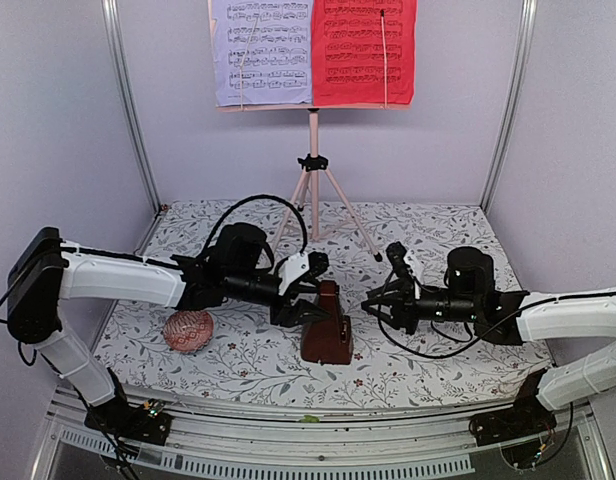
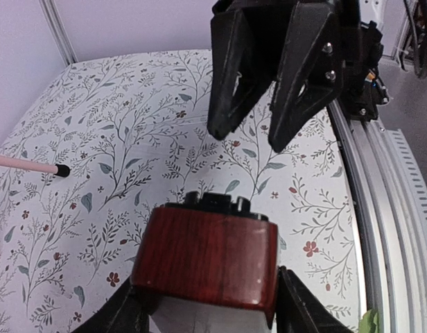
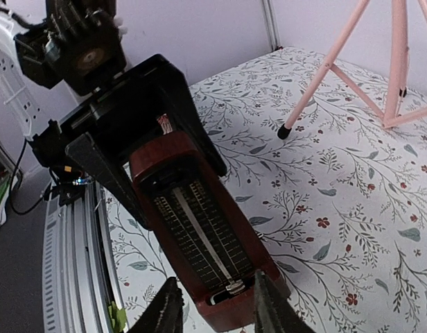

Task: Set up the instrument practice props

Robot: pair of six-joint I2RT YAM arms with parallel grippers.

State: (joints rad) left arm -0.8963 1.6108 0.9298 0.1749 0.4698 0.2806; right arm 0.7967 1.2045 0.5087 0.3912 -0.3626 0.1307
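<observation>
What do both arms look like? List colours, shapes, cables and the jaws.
Both the left arm and right arm have white, rounded tubular links joined by bulky black joint housings. Loose black cables loop beside each wrist. The jaws are matt black, angular, tapering plastic wedges with visible screw heads. No sleeves show.

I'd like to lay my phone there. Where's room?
Free: the back right corner, between the stand's leg and the wall; the back left, behind the ball. Crowded: the middle, where the left hand holds the metronome, right hand beside.
</observation>
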